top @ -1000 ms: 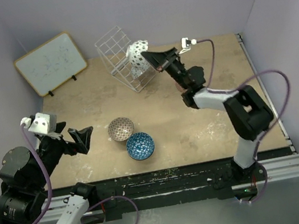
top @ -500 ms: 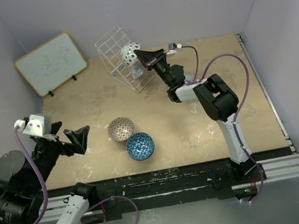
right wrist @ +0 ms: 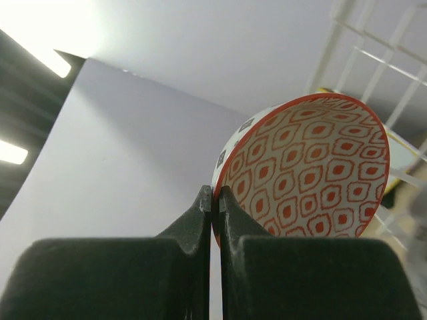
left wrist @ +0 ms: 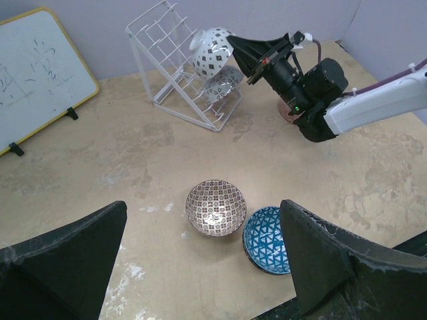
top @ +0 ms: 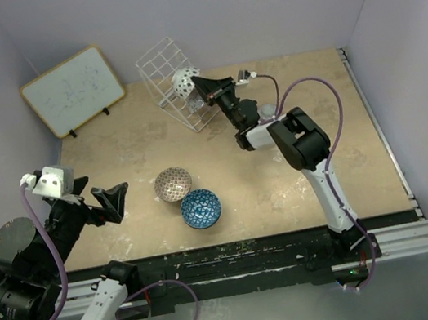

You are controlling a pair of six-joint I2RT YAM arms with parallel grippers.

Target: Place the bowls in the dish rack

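Tabletop (top: 255, 202) held brown bowl (top: 173, 184) and blue bowl (top: 201, 208) unloaded — third bowl (left wrist: 223, 81) sat in upper-centre rack (left wrist: 167, 73), right gripper (right wrist: 215, 193) pinched white bowl (left wrist: 210, 48) there, left gripper (top: 120, 201) gaped empty.

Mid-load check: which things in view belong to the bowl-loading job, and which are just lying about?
Part of the job:
dish rack
diamond-patterned bowl, pinched at its rim by the right gripper at the rack
pale bowl already in the rack
brown patterned bowl on the table
blue bowl beside it
left gripper, open

Just lying about:
wood-framed whiteboard
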